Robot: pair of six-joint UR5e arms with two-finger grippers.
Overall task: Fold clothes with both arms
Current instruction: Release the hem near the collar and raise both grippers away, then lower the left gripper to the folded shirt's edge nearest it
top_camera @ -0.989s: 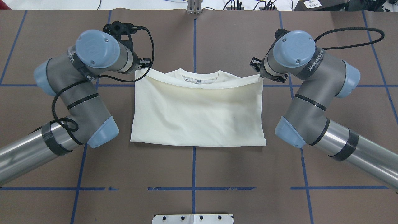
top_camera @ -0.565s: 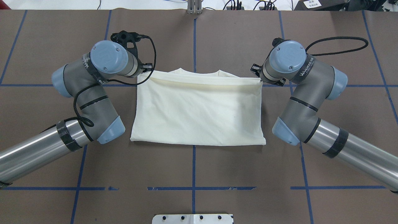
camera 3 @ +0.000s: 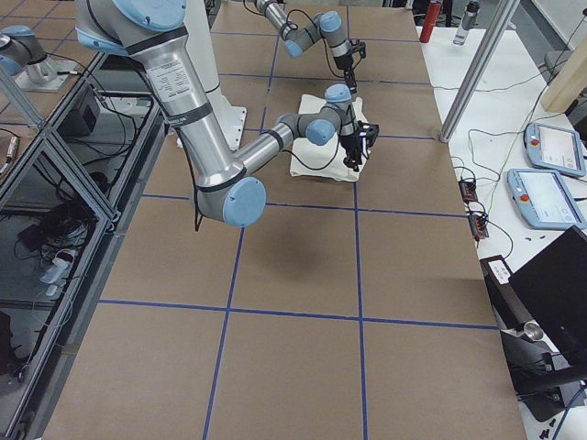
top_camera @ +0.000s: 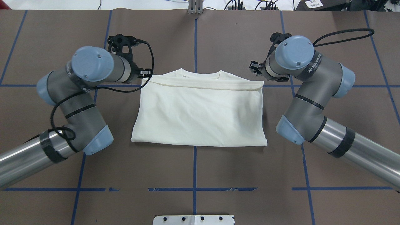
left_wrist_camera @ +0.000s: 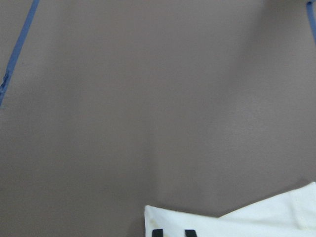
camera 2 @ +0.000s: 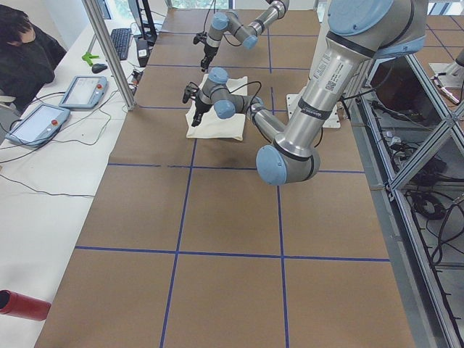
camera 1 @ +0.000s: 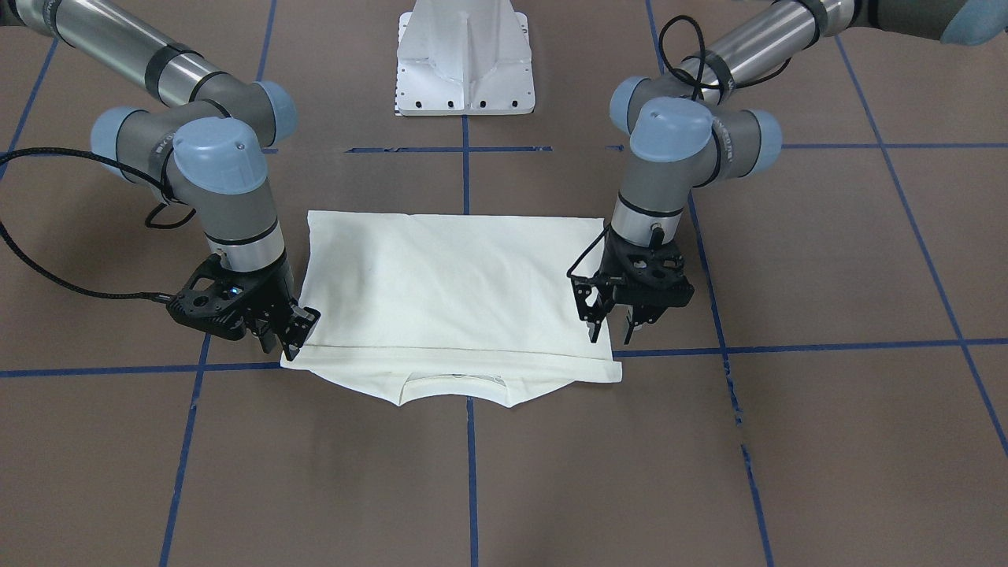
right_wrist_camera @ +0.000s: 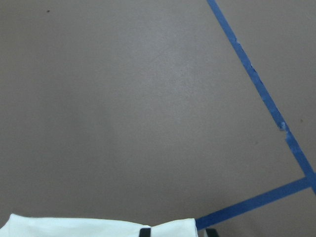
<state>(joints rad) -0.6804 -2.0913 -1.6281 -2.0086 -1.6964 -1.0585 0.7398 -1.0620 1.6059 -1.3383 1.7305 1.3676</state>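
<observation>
Cream shirt (top_camera: 200,115) lies folded flat mid table (top_camera: 200,175), plain side up, collar end away from robot.
Left jaws slightly parted, tips over the shirt's far corner on that side. Right jaws parted less, one tip over the other far corner, one off it. Neither grips cloth. Left arm (top_camera: 78,93) and right arm (top_camera: 309,93) bent inward, wrists pointing down at the collar edge.

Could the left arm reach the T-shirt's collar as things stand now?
Probably yes. The left claw hangs open by a corner of the T-shirt, and the collar peeks out uncovered nearby, with nothing between them.
</observation>
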